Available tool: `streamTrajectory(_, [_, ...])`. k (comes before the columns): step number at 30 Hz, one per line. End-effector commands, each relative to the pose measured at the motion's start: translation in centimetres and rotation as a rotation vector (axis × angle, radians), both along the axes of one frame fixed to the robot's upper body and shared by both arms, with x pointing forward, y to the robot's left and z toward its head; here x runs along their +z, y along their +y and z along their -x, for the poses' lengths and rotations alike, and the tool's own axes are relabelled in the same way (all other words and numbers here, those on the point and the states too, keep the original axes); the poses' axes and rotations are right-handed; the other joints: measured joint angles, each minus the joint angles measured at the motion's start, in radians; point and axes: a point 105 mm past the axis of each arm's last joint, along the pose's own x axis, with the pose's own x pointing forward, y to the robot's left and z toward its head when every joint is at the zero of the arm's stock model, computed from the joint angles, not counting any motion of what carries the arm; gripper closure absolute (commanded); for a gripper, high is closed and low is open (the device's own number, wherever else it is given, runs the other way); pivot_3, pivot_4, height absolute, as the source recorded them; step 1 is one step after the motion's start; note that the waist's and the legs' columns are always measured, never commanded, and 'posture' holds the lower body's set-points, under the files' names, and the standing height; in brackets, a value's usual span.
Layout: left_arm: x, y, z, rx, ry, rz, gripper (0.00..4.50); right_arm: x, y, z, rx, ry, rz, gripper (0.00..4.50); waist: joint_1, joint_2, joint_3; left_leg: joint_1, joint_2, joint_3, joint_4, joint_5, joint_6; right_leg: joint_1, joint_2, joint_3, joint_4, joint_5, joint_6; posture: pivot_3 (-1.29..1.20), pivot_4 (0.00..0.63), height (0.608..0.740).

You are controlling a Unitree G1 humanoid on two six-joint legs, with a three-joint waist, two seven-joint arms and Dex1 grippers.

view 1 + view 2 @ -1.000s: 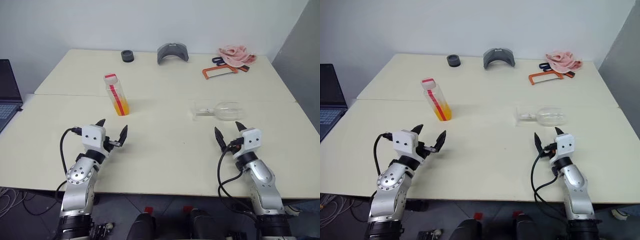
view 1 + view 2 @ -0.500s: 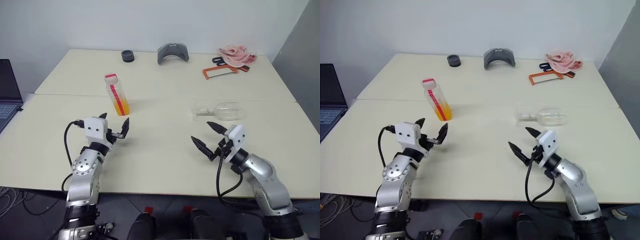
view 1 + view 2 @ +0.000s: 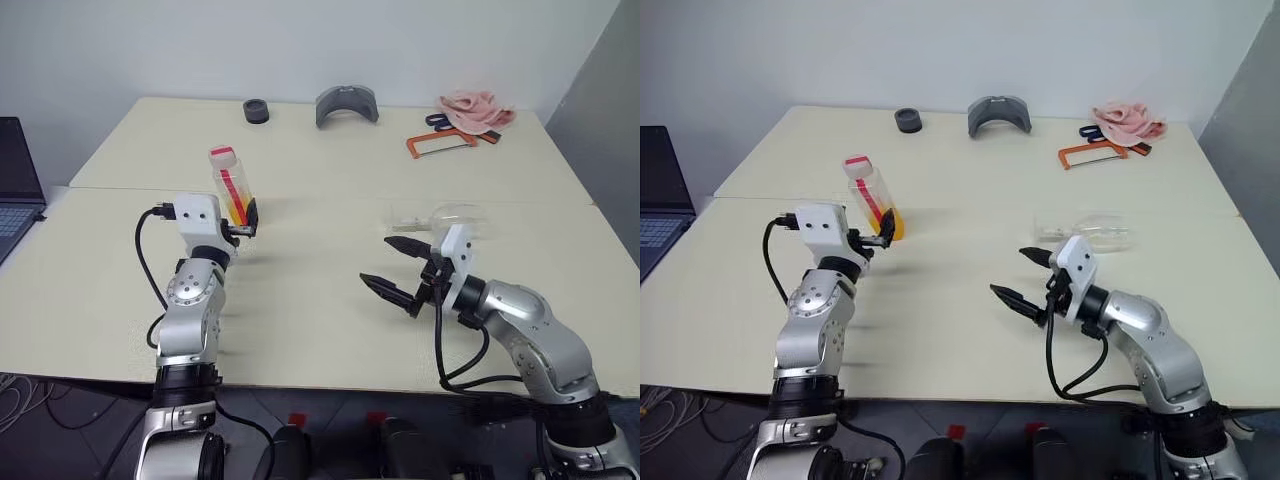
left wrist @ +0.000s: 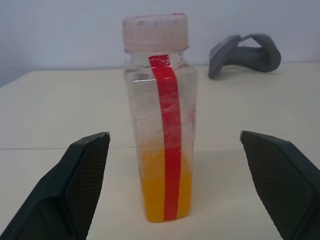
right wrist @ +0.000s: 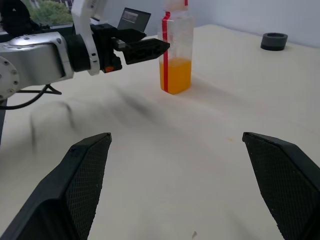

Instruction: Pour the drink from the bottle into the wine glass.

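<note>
Head view: the bottle (image 3: 232,188) stands upright on the table (image 3: 320,300); the wine glass (image 3: 445,218) lies on its side.

Left wrist view: left gripper (image 4: 185,185) open, bottle centred between the fingers (untouched); advance squarely, then close mid-body.

Right wrist view: right gripper (image 5: 185,185) open, empty.

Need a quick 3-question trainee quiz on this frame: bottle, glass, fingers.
1. True or false: the wine glass stands upright on the table.
2. Which hand is lined up on the bottle? A) left gripper B) right gripper C) neither
3. Fill in: the drink fills roughly the bottom ___ of the bottle.

Key:
1. False; it lies on its side.
2. A; its open fingers flank the bottle without touching it.
3. Third; the cap is on.
</note>
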Motion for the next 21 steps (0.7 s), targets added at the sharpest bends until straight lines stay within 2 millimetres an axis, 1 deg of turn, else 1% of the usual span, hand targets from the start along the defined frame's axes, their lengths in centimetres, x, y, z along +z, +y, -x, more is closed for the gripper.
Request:
streamTrajectory(1, [1.4,0.0,-0.7,0.03,-0.039,-0.012,0.02,1.6,0.2,0.4,0.046,-0.021,-0.008,0.0,0.0,0.0,0.0,0.0,0.0,0.0,0.0,0.0,0.0,0.0,0.0,0.0,0.0,0.0,0.0,0.0,0.15,0.74])
streamTrajectory(7, [2.0,0.0,-2.1,0.081,-0.043,-0.011,0.02,2.8,0.7,0.2,0.08,-0.036,-0.002,0.0,0.0,0.0,0.0,-0.001,0.0,0.0,0.0,0.0,0.0,0.0,0.0,0.0,-0.001,0.0,0.0,0.0,0.15,0.74])
streamTrajectory(11, [2.8,-0.1,-3.1,0.098,-0.059,0.0,0.02,2.9,1.2,0.1,0.09,-0.041,-0.004,0.0,0.001,0.0,0.0,-0.001,0.0,-0.001,0.0,0.0,0.0,0.0,-0.001,-0.001,-0.002,0.0,0.0,0.0,0.15,0.74])
streamTrajectory(15, [3.1,-0.3,-4.0,0.114,-0.056,0.014,0.02,3.0,1.3,0.2,0.097,-0.044,-0.006,0.0,0.001,0.0,0.0,-0.002,0.0,0.0,0.0,0.001,-0.001,0.0,-0.001,-0.001,-0.002,0.0,0.001,0.0,0.15,0.74])
streamTrajectory(21, [3.5,-0.5,-4.8,0.154,-0.051,0.013,0.02,3.2,1.3,-0.1,0.091,-0.051,-0.012,0.0,0.0,0.0,0.0,-0.002,-0.001,0.0,0.0,0.001,-0.001,-0.001,-0.001,-0.001,-0.003,0.001,0.001,0.0,0.15,0.74])
